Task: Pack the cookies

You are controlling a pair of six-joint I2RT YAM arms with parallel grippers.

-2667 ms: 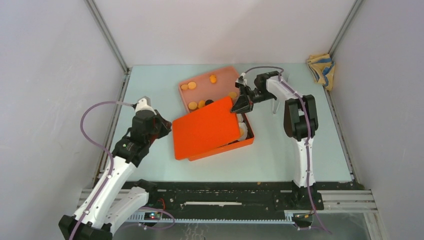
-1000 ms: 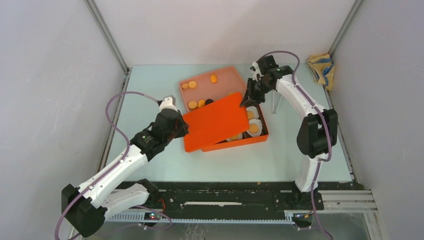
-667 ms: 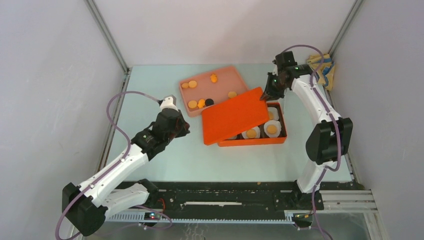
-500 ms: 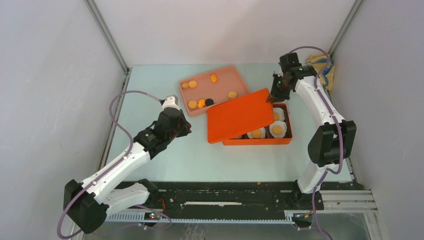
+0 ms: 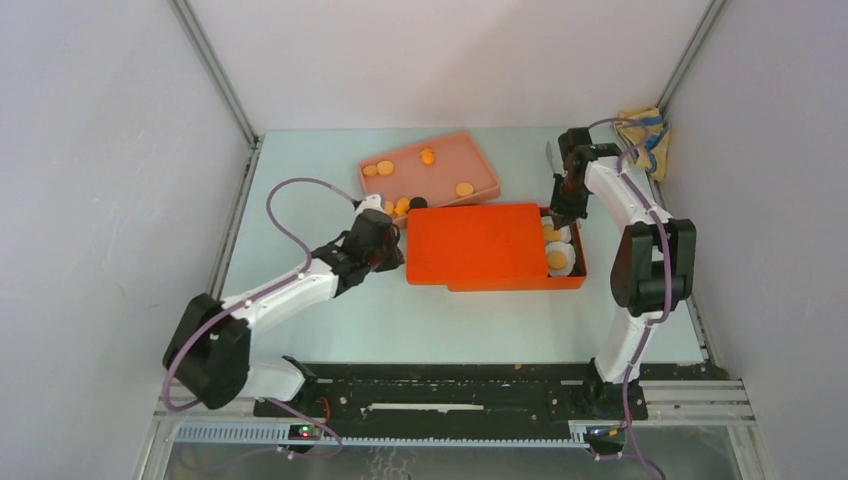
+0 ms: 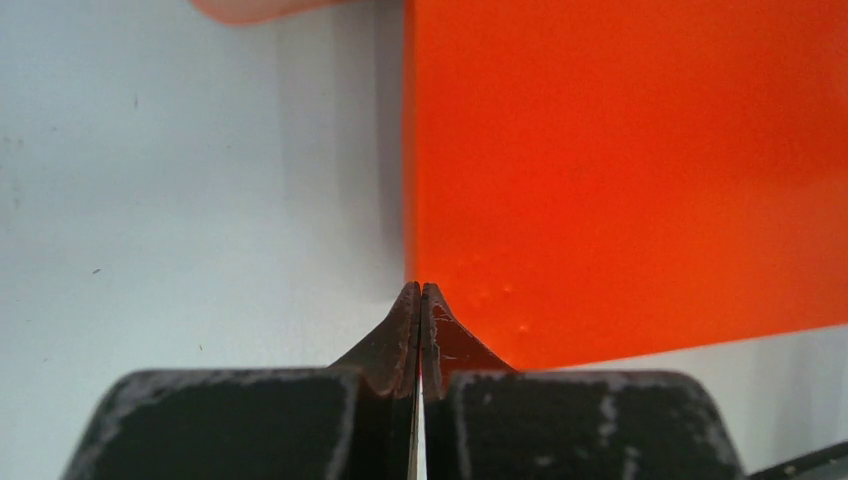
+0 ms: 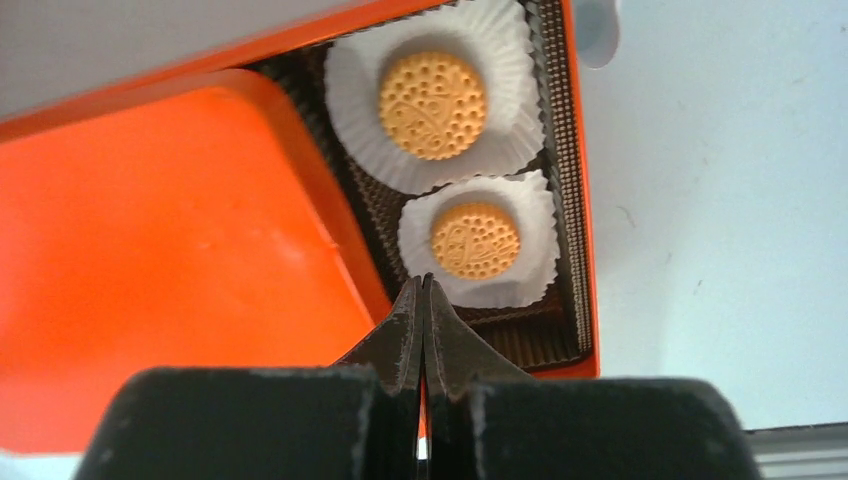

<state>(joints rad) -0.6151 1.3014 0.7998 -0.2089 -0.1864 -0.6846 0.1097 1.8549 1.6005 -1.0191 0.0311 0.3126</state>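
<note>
Pale counter holds an orange box near the right edge, lid shifted, two cookies showing (others on a pink tray by the far edge). At the lid's ends, left tool and right tool are closed tight, empty

table: we see a pale blue-green top | far centre: pink tray flat on it | centre-right: orange box, just nearer than the tray | far right corner: yellow-and-blue cloth

lid offset left on box | left claw at lid's left edge
</note>
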